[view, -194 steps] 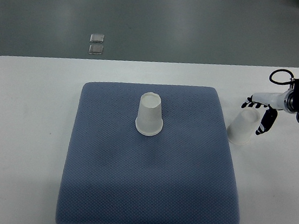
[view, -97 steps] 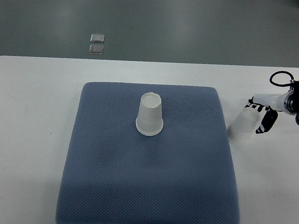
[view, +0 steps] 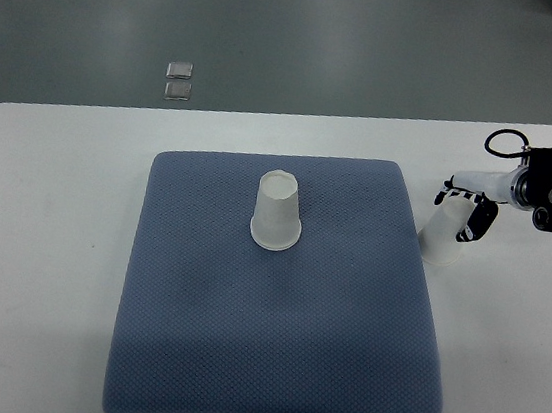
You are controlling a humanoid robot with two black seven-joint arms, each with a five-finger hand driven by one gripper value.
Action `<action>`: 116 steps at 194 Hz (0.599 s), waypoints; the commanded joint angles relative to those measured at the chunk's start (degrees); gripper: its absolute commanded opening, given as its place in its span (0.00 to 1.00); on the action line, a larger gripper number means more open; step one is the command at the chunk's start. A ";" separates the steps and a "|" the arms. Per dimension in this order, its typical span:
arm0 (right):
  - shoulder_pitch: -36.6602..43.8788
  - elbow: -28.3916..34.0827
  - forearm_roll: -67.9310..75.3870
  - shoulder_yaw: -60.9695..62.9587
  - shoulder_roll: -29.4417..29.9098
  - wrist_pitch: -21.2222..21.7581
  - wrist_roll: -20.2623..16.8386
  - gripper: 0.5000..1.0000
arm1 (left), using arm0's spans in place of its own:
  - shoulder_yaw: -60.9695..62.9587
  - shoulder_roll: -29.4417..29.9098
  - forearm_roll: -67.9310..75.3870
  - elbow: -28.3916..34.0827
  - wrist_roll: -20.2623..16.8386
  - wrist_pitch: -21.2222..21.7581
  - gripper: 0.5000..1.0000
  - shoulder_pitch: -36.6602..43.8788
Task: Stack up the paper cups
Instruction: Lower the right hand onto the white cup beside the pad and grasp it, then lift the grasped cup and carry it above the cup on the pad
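The white table point(view: 40, 238) carries a blue-grey pad point(view: 268, 357) across its middle. No left arm shows anywhere along the left edge.

At the centre of the pad, towards its far side, one paper cup point(view: 277, 212) stands upside down, mouth on the fabric. Its position matches the earlier frames; it is untouched.

Off the pad's right edge, on bare table, the second paper cup point(view: 444, 232) also stands upside down, leaning slightly, its rim just beside the pad border. This cup sits marginally further left and further from the camera than a second ago.

The right hand point(view: 463, 204) enters from the right edge. A second ago its fingers lay mostly to the right of the second cup; now the hand has shifted left and its dark fingers point(view: 475, 223) straddle the cup's upper part, one group on the far-left side and one on the right. The fingers are curled narrowly about the cup. Whether they press firmly on the wall cannot be told at this size, but the wrap reads as a grasp being closed.

Assessment: the pick-up of the second cup is in hand. The stacking itself is not yet done; the two cups are well apart. The thin wall may crush under excess squeeze.
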 commanded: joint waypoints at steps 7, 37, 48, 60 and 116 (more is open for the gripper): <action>-0.05 -0.32 -0.02 0.01 0.01 0.00 0.04 0.56 | -0.01 0.00 0.00 0.00 0.00 0.00 1.00 0.00; -0.05 -0.32 -0.02 0.01 0.01 0.00 0.04 0.42 | 0.07 0.00 0.00 0.00 0.00 0.00 1.00 0.00; -0.05 -0.32 -0.02 0.01 0.01 0.00 0.04 0.30 | 0.07 0.00 0.00 0.00 0.00 0.00 1.00 0.00; -0.05 -0.32 -0.02 -0.08 0.01 0.00 0.04 0.17 | -0.01 0.00 0.00 0.00 0.00 0.00 1.00 0.00; 6.89 2.84 -0.46 -0.96 -2.63 3.43 0.04 0.09 | 0.07 0.00 0.00 0.00 0.00 0.00 1.00 0.00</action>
